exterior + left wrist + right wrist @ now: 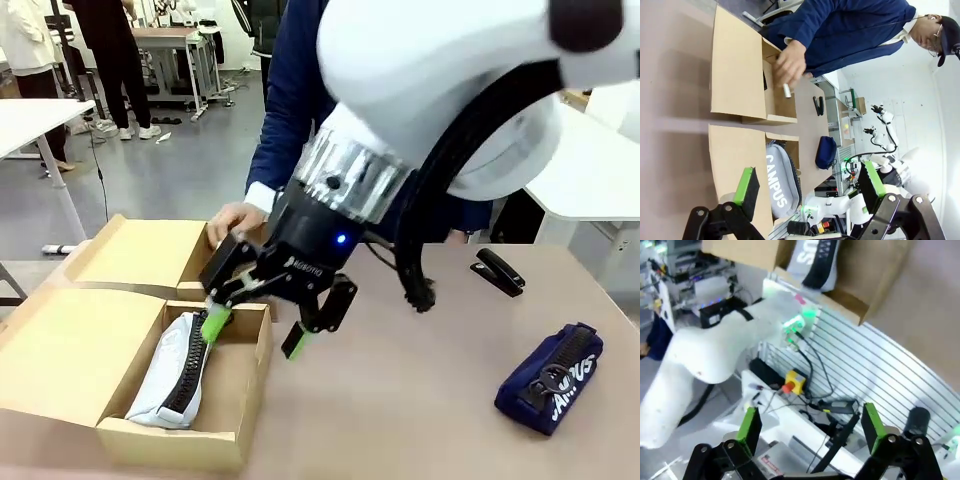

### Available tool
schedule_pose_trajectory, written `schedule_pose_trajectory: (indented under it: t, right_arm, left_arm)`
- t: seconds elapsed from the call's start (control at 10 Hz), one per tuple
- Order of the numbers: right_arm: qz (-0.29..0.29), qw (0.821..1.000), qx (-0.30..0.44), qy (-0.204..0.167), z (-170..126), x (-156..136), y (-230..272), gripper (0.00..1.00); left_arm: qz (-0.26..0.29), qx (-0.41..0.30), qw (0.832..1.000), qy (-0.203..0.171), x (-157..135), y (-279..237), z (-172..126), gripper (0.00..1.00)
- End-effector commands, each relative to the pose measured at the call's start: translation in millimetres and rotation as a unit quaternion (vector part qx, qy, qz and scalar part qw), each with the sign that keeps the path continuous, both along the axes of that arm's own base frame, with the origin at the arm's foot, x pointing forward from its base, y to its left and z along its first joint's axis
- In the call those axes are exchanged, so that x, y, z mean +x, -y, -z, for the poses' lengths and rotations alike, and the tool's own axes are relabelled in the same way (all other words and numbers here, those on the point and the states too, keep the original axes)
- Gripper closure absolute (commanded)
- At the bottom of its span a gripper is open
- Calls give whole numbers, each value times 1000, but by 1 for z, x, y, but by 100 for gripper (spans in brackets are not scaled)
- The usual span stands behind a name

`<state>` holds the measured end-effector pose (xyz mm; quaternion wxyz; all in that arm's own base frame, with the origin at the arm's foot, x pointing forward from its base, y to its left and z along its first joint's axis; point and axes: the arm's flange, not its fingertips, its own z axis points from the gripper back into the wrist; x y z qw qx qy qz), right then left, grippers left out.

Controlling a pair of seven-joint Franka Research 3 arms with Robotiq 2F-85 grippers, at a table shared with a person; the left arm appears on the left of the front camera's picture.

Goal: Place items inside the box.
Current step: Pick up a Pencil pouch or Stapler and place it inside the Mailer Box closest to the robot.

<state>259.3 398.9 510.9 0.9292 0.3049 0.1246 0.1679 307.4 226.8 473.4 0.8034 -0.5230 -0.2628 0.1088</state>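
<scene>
Currently the right gripper (256, 336) hangs wide open and empty at the frame's centre. One green pad is over the light grey zip pouch (178, 372) lying in the box (170, 442) and the other is outside its right wall; the left gripper (809, 181) is likewise spread and holds nothing. Dropping from here could, I judge, catch that cardboard wall or shove the box, and the person's hand (236, 220) just behind is close. The navy "CAMPUS" zip pouch (550, 378) and a black stapler (497, 272) lie on the surface (400, 400) at right.

Card and cloth.
The brown cardboard box (70, 340) looks matt; the light grey cloth zip pouch (155, 395) looks soft.
</scene>
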Motion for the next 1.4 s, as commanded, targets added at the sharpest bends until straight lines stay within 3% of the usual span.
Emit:
schedule_pose_trajectory:
  t: [0.0, 0.2, 0.3, 0.6, 0.7, 0.9, 1.1, 1.2, 1.3]
  right_arm:
    - [40, 995, 96, 7, -17, 21, 90, 0]
    - [66, 980, 186, 12, -25, 25, 192, 0]
    - [109, 967, 230, 25, -23, 15, 251, 0]
    - [223, 909, 343, 78, -1, -27, 384, 0]
    - [310, 883, 343, 80, 16, -50, 427, 0]
    - [371, 862, 335, 86, 43, -77, 461, 0]
    - [382, 868, 306, 84, 62, -75, 458, 0]
    - [380, 859, 334, 83, -15, -37, 515, 0]
    - [380, 859, 334, 83, -15, -37, 515, 0]
  left_arm:
    - [4, -1, 1000, 12, -1, 1, 0, 0]
    - [4, -1, 1000, 12, -1, 1, 0, 0]
    - [4, -1, 1000, 12, -1, 1, 0, 0]
    - [4, -1, 1000, 12, -1, 1, 0, 0]
    - [4, -1, 1000, 12, -1, 1, 0, 0]
    - [4, -1, 1000, 12, -1, 1, 0, 0]
    - [4, -1, 1000, 12, -1, 1, 0, 0]
    - [4, -1, 1000, 12, -1, 1, 0, 0]
    - [4, -1, 1000, 12, -1, 1, 0, 0]
